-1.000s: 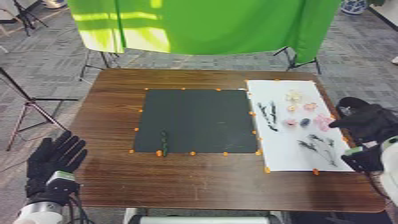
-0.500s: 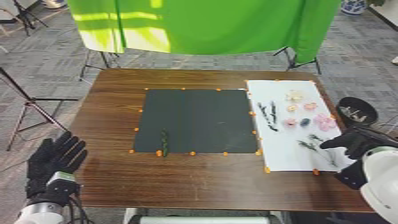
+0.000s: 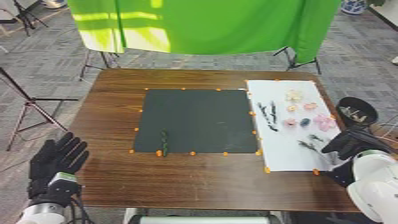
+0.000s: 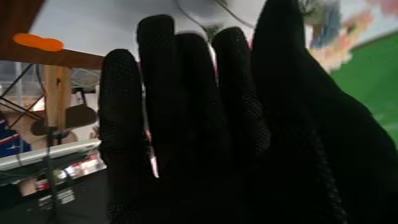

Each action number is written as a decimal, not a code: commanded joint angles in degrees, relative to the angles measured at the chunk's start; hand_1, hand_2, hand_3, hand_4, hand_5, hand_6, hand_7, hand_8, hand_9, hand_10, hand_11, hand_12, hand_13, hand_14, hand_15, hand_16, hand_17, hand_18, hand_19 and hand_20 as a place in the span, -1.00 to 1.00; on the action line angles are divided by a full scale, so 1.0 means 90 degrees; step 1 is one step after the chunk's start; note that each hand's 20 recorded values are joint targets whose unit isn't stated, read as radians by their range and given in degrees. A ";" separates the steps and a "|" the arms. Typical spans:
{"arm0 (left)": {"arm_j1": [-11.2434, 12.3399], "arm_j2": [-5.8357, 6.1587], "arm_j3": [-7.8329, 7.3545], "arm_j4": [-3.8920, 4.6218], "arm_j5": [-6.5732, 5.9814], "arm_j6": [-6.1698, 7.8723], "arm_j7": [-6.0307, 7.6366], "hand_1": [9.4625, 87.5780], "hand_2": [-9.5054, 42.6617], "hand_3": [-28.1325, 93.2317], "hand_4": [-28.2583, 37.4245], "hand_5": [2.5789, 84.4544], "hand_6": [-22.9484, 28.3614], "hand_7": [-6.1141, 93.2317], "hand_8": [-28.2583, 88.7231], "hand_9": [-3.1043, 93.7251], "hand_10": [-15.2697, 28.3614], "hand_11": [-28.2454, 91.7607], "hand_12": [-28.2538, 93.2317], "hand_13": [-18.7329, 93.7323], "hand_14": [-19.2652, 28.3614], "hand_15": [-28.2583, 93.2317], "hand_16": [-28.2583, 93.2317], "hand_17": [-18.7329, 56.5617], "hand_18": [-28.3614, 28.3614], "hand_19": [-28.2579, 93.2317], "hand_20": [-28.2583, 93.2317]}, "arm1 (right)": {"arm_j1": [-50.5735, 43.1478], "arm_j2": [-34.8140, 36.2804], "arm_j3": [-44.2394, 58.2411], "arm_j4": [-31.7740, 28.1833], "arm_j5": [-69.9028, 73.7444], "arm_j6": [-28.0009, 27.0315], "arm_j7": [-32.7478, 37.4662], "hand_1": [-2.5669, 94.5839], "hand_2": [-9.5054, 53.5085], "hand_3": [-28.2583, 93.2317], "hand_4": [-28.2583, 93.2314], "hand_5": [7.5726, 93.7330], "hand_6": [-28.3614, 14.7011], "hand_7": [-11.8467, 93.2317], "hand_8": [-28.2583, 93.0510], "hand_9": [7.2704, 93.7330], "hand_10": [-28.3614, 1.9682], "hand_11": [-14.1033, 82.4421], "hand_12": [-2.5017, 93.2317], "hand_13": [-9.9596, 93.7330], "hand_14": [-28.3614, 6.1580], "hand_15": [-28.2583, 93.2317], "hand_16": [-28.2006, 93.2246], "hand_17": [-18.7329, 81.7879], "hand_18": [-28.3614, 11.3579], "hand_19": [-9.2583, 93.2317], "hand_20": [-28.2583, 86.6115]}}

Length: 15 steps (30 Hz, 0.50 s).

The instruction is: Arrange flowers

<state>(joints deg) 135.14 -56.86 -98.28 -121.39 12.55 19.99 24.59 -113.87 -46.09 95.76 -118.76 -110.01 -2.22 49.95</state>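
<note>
The white sheet (image 3: 266,90) lies on the right part of the brown bench (image 3: 204,185) and carries most of the flowers. Toward its far end is a pale yellow flower (image 3: 294,95), with a small peach flower (image 3: 291,108) and a pink flower (image 3: 310,106) nearer its middle. Around the sheet's middle are another pink bloom (image 3: 290,122), a dark blue-grey piece (image 3: 305,122) and, close to the right edge, a larger pink bloom (image 3: 324,123). Dark twigs (image 3: 274,120) lie along the sheet's left side, and thin sprigs (image 3: 306,145) on its near half. Left of the sheet is a black mat (image 3: 195,115), with a green stem (image 3: 164,142) across the mat's near edge. A black basket (image 3: 357,106) is just beside the sheet's right edge. The right hand (image 3: 355,142) is at that same edge, near the sprigs, open and empty, fingers straight and close together; whether it touches the sheet I cannot tell. The left hand (image 3: 58,162) is well apart to the sheet's left, open, fingers extended, holding nothing.
</note>
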 commanded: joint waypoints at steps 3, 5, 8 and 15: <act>0.0025 -0.0020 0.0041 -0.0013 -0.0028 0.0007 -0.0030 -0.46 -0.02 0.62 -1.00 0.05 0.34 -0.51 -0.68 -0.16 0.51 -0.01 -0.38 -0.19 0.58 0.22 -0.73 -0.67 0.56 0.14 -0.42 | -0.0102 0.0067 -0.0114 -0.0015 -0.0267 0.0834 -0.0107 0.30 -1.00 0.60 -1.00 0.71 0.39 -0.48 -0.49 0.85 0.19 -0.64 -0.37 0.62 0.18 -0.17 0.05 0.05 -0.50 0.68 -0.13; 0.0037 -0.0006 0.0042 -0.0016 -0.0050 -0.0006 -0.0019 -0.46 -0.02 0.62 -1.00 0.05 0.34 -0.51 -0.68 -0.16 0.51 -0.01 -0.38 -0.19 0.58 0.22 -0.73 -0.67 0.56 0.14 -0.42 | -0.0130 0.0058 -0.0071 -0.0048 -0.0234 0.0740 -0.0093 0.29 -1.00 0.62 -1.00 0.72 0.37 -0.48 -0.48 0.86 0.18 -0.63 -0.35 0.63 0.19 -0.17 0.06 0.05 -0.50 0.68 -0.13; 0.0032 -0.0007 0.0048 -0.0012 -0.0043 0.0000 -0.0027 -0.45 -0.02 0.62 -1.00 0.05 0.34 -0.51 -0.68 -0.16 0.51 -0.01 -0.38 -0.19 0.58 0.22 -0.73 -0.67 0.56 0.14 -0.42 | -0.0155 0.0032 -0.0038 -0.0069 -0.0138 0.0636 -0.0182 0.23 -1.00 0.64 -1.00 0.61 0.29 -0.46 -0.49 0.73 0.07 -0.57 -0.41 0.60 0.16 -0.15 0.04 0.04 -0.50 0.69 -0.13; -0.0008 0.0016 0.0080 0.0004 -0.0050 -0.0006 -0.0036 -0.45 -0.02 0.62 -1.00 0.05 0.34 -0.51 -0.68 -0.16 0.51 -0.01 -0.38 -0.19 0.57 0.22 -0.73 -0.67 0.56 0.14 -0.42 | -0.0016 0.0002 -0.0156 0.0102 -0.0140 0.0130 -0.0199 0.06 -1.00 0.76 -1.00 0.36 0.28 -0.46 -0.73 0.46 -0.01 -0.42 -0.62 0.48 0.05 -0.01 -0.12 0.01 -0.50 0.70 -0.14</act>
<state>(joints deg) 135.10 -56.81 -97.96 -121.38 12.49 19.98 24.60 -114.54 -45.97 94.99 -118.82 -111.39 2.89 48.38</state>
